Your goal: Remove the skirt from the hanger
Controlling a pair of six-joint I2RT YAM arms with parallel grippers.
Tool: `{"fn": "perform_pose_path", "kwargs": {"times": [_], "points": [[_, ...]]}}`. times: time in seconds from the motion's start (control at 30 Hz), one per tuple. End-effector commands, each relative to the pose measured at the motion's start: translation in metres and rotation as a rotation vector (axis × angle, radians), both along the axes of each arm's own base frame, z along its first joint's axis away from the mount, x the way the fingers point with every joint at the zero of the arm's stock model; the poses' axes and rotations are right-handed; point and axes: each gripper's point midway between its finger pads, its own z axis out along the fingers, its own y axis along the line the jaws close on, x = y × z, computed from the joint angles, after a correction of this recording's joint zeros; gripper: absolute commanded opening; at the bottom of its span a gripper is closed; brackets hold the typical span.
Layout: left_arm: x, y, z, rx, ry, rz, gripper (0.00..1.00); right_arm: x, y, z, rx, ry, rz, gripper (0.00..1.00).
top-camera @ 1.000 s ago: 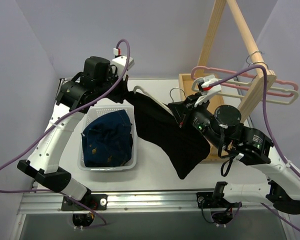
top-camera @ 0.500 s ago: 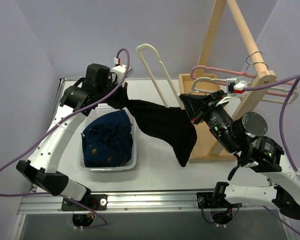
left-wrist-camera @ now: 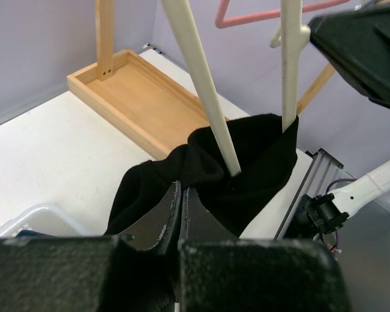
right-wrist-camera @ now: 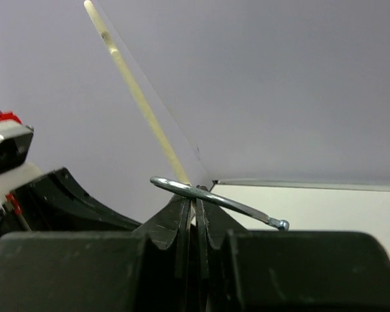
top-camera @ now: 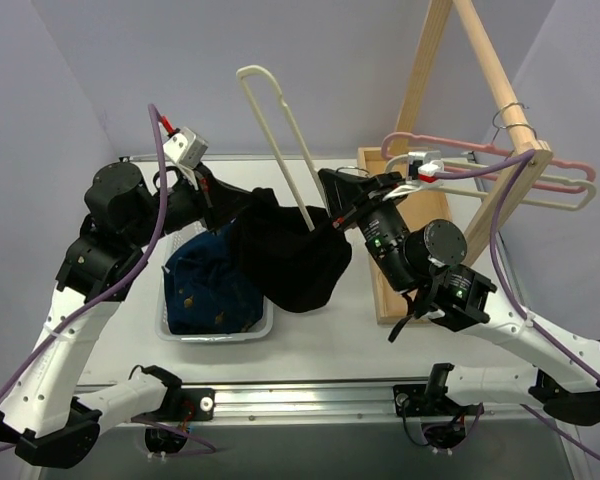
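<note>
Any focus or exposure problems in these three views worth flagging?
Top view: even light, sharp, no glare. Left wrist: skirt reads as flat black, folds barely visible; left gripper body blurred up close. Right wrist: hanger hook sharp, right gripper body soft.

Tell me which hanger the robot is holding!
Start at the tall wooden rack on the right, then look left to the bunched black skirt. The hanger is the pale cream one sticking up out of that skirt. Unlike the pink hanger on the rack, it stands tilted in the air with cloth on it.
</note>
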Motion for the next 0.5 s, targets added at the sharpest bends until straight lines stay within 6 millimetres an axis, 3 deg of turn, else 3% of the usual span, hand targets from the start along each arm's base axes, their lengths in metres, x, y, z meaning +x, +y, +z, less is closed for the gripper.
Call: {"fn": "perform_pose_path", "kwargs": {"times": [0.0, 0.17, 0.3, 0.33, 0.37, 0.4, 0.43, 0.47], "points": [[-0.005, -0.007, 0.021, -0.079, -0.051, -0.048, 0.02, -0.005, -0.027, 0.072, 0.258, -0.096, -0.055, 0.0], [-0.002, -0.005, 0.005, -0.042, -0.022, -0.039, 0.02, -0.002, -0.037, 0.105, 0.348, -0.123, -0.095, 0.0], [0.003, 0.005, 0.018, -0.007, -0.065, 0.019, 0.02, -0.001, -0.051, 0.129, 0.378, -0.162, -0.153, 0.0], [0.004, 0.004, 0.021, 0.004, -0.066, 0.019, 0.02, 0.003, -0.046, 0.13, 0.356, -0.165, -0.166, 0.0], [0.004, 0.004, 0.025, 0.01, -0.065, 0.017, 0.02, 0.0, -0.053, 0.145, 0.366, -0.187, -0.174, 0.0], [0.01, -0.001, 0.019, 0.03, -0.029, 0.005, 0.02, 0.002, -0.051, 0.147, 0.329, -0.198, -0.186, 0.0], [0.002, -0.004, 0.038, 0.009, -0.063, -0.038, 0.02, 0.005, -0.041, 0.148, 0.303, -0.207, -0.181, 0.0], [0.002, -0.006, 0.043, 0.006, -0.066, -0.05, 0.02, 0.006, -0.041, 0.151, 0.296, -0.215, -0.184, 0.0]]}}
